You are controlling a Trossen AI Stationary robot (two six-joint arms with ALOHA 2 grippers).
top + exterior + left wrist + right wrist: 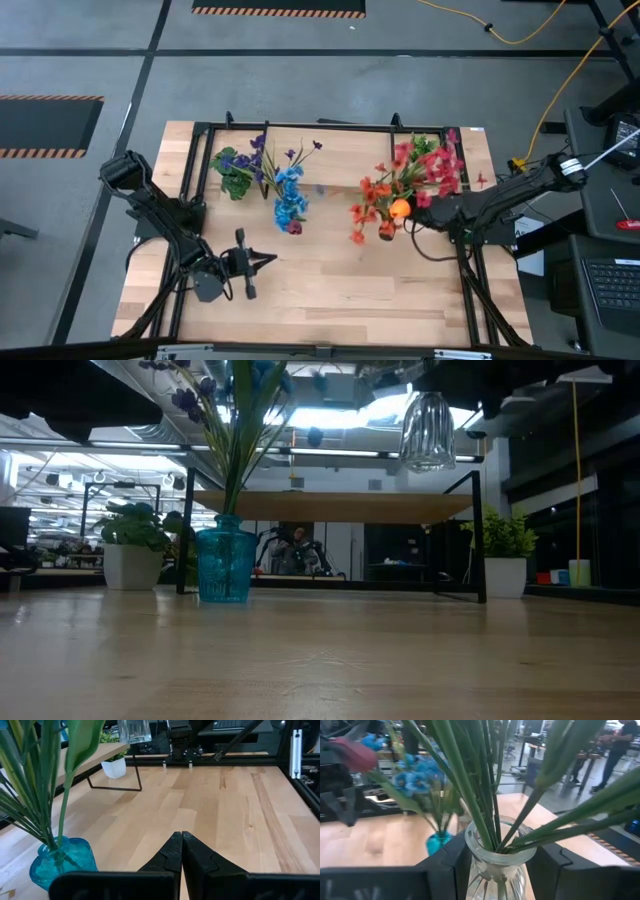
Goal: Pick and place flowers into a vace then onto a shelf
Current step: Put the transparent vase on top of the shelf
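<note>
Right end effector is clamped on a clear ribbed glass vase, one dark finger against each side of the neck. The vase carries the red and orange flowers, whose green stems stand bunched in its mouth. In the low view this clear vase hangs in the air, above the level of the shelf and clear of the table. The high view places it at the right-hand part of the shelf, with the right arm reaching in from the table's right edge.

A blue glass vase stands upright on the table in front of the shelf. It holds the blue and purple flowers.

Left end effector has its fingers pressed together, holding nothing. It sits over bare table at the near left, apart from the blue vase.

Two potted plants in white pots rest on the table beside the shelf, one at the left end, one at the right end.

A person stands in the room beyond the table.
</note>
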